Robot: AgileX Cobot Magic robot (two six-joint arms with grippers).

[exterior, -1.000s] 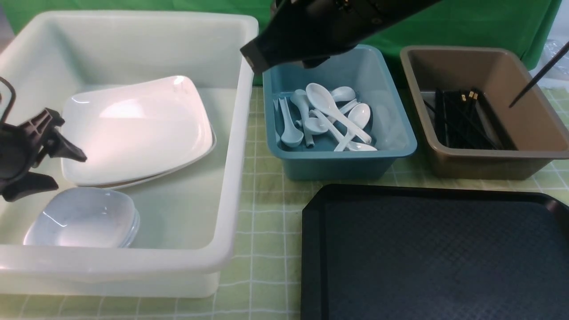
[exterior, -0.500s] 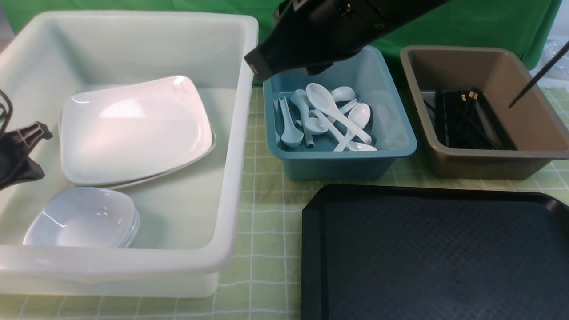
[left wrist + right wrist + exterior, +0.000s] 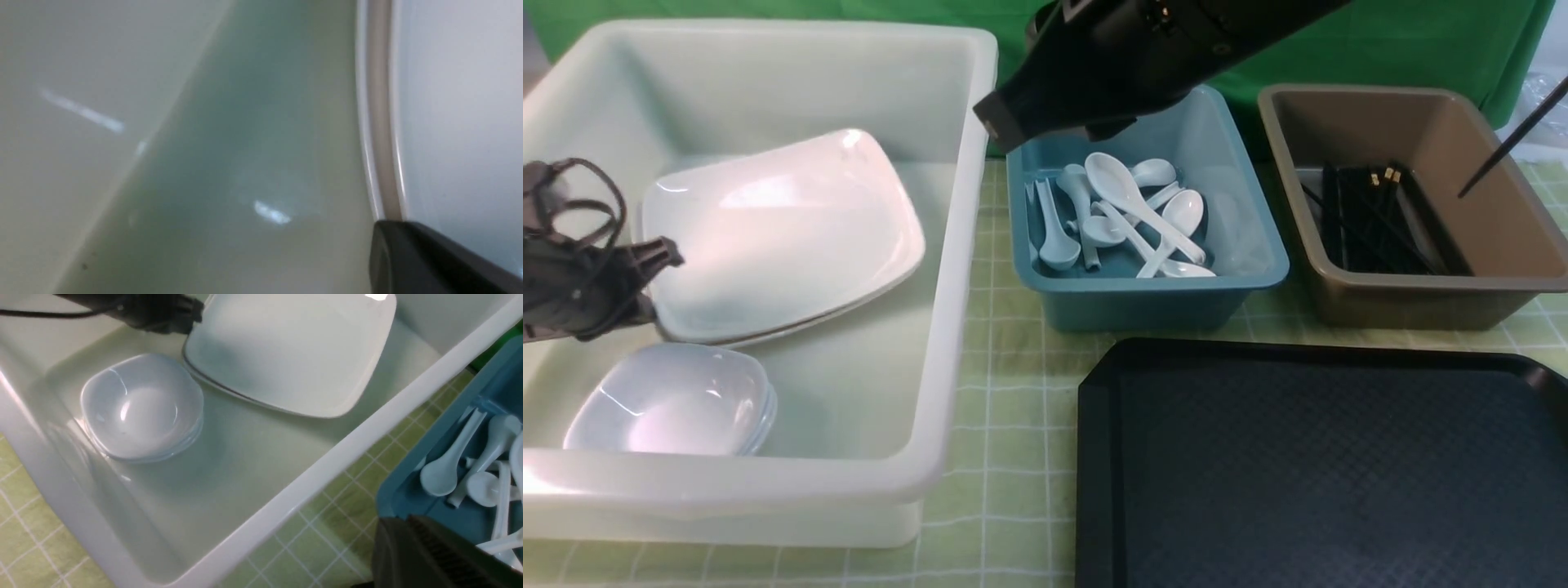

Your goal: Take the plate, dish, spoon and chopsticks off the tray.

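Tray [image 3: 1323, 465] bare, so clearing all but finished. Left gripper [image 3: 658, 282] closed with jaws together at the near-left edge of the plate [image 3: 784, 233] in the white tub [image 3: 968, 245] (clamped on the rim or merely touching, cannot tell); dishes [image 3: 670, 400] just below it. Right gripper [image 3: 429, 559] apparently shut and empty over the spoons [image 3: 1135, 212]; next: pull both arms clear without dragging the plate.

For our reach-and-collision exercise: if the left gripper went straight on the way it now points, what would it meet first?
The left gripper, shut, points at the large glossy white square plate in the white tub; its tip already looks to touch the plate's rim, though depth is unclear.
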